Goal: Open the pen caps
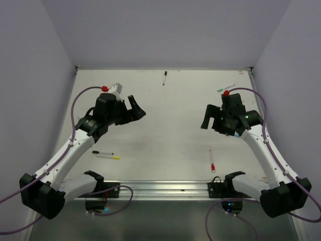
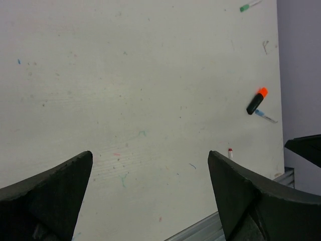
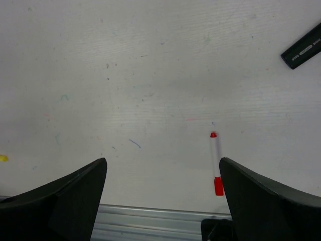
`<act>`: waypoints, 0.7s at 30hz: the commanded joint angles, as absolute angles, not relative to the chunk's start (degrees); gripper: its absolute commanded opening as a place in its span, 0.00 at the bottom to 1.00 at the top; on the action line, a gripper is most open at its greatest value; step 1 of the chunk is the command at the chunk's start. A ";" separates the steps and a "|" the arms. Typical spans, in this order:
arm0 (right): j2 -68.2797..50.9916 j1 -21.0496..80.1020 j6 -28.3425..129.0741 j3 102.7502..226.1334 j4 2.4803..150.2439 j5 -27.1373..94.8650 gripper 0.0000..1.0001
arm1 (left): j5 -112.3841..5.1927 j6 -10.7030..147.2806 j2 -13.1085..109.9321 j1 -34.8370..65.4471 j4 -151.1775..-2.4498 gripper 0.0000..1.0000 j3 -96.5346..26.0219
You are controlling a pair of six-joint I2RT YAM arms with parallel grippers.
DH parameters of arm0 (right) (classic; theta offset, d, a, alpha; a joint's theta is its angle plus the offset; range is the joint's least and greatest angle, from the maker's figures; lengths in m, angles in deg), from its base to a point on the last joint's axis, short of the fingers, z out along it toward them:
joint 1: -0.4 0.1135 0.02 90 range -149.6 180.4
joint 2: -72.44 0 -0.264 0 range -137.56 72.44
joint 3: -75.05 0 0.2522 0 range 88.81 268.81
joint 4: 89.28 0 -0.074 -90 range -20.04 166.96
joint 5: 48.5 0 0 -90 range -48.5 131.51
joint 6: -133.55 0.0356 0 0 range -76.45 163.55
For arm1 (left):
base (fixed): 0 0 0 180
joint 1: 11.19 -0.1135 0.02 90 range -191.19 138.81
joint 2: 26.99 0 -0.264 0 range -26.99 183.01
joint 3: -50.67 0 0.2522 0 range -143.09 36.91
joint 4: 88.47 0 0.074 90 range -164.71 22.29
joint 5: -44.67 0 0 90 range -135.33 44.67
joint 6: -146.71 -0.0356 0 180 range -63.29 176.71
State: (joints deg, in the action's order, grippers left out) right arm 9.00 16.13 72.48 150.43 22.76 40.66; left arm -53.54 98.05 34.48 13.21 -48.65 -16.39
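The left gripper [image 1: 136, 109] hangs over the table [image 1: 165, 130] with its jaws spread wide and nothing between them; the right gripper [image 1: 206, 116] is just as wide apart and empty; the red cap [image 3: 218, 186] sits on a white pen [image 3: 215, 155] lying just ahead of the rail [image 1: 165, 187], long axis running near-to-far, cap end toward the arm bases; a black cap [image 1: 164, 80] lies near the far edge, its axis also near-to-far; the green cap [image 1: 220, 90] lies far right on a slanted pen, pointing left; the yellow cap [image 1: 116, 158] lies near left, almost crosswise, pointing right; the orange cap [image 2: 262, 92] tops a tilted black marker [image 2: 255, 104], whose white print is too small to read
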 commanded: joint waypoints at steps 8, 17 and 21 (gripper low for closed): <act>10.21 16.04 73.52 148.67 23.86 41.77 0.99 | -40.33 92.04 47.77 16.31 -45.45 1.00 -32.77; 11.18 16.13 73.43 149.01 23.87 39.66 0.93 | -36.90 88.35 66.58 17.81 -44.74 0.93 -55.44; 10.65 16.13 73.52 149.71 23.61 38.96 0.93 | -35.84 83.61 74.59 18.69 -48.59 0.86 -62.92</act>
State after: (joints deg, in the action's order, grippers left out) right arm 10.05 16.13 73.07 148.66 22.81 40.18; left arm -38.39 88.74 70.70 17.76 -45.80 -57.65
